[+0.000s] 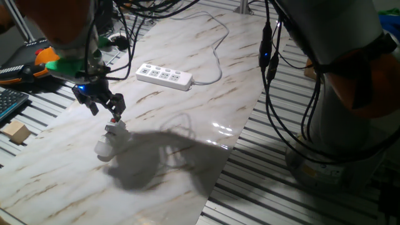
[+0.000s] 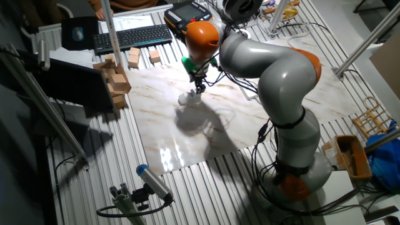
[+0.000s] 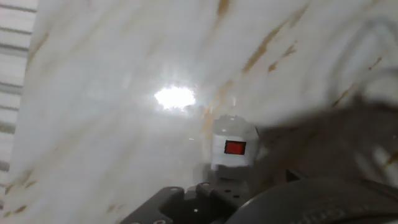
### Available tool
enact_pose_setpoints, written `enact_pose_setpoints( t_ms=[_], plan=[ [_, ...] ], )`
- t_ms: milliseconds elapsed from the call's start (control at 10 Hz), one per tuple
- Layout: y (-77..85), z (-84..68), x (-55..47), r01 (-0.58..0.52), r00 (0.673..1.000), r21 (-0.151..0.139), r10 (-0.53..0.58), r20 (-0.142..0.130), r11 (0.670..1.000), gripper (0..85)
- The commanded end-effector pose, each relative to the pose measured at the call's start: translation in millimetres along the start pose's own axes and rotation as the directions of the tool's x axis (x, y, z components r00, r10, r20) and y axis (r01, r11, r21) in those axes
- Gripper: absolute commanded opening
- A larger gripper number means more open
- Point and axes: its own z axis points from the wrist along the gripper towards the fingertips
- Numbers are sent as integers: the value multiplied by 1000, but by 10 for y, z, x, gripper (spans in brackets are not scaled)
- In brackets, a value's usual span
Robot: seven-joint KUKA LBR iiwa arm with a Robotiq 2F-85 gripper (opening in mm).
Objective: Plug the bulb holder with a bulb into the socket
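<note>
The bulb holder (image 1: pixel 116 129) is small and white with a red switch, and lies on the marble board with its bulb (image 1: pixel 102 149) pointing towards the front left. My gripper (image 1: pixel 105 112) hangs just above it with its black fingers spread. The right fingertip is at the holder's top end, but I cannot tell if it touches. The other fixed view shows the gripper (image 2: pixel 199 87) right over the holder (image 2: pixel 187 98). The blurred hand view shows the holder (image 3: pixel 232 147) just beyond the hand. The socket (image 1: pixel 164 75), a long white power strip with a cable (image 1: pixel 215 59), lies farther back to the right.
A wooden block (image 1: pixel 17 132), a keyboard (image 1: pixel 9 104) and an orange object (image 1: pixel 45 57) lie left of the board. The other fixed view shows several wooden blocks (image 2: pixel 116 79) and a keyboard (image 2: pixel 131 36). Black cables (image 1: pixel 270 75) hang from the arm at the right.
</note>
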Motion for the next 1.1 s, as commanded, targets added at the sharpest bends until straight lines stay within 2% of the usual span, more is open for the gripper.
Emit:
enact_pose_setpoints(
  t_ms=[0, 200, 500, 800, 1000],
  plan=[
    [1, 41, 16, -55, 998, -12, 55, 21, 998, 680],
    [35, 138, 8, -54, 998, -29, 55, 31, 998, 680],
    [121, 384, -50, -27, 999, -62, 30, 39, 998, 680],
    [141, 458, -110, 2, 999, -77, 2, 51, 997, 680],
    [128, 493, -159, 16, 999, -82, -13, 40, 997, 680]
  ],
)
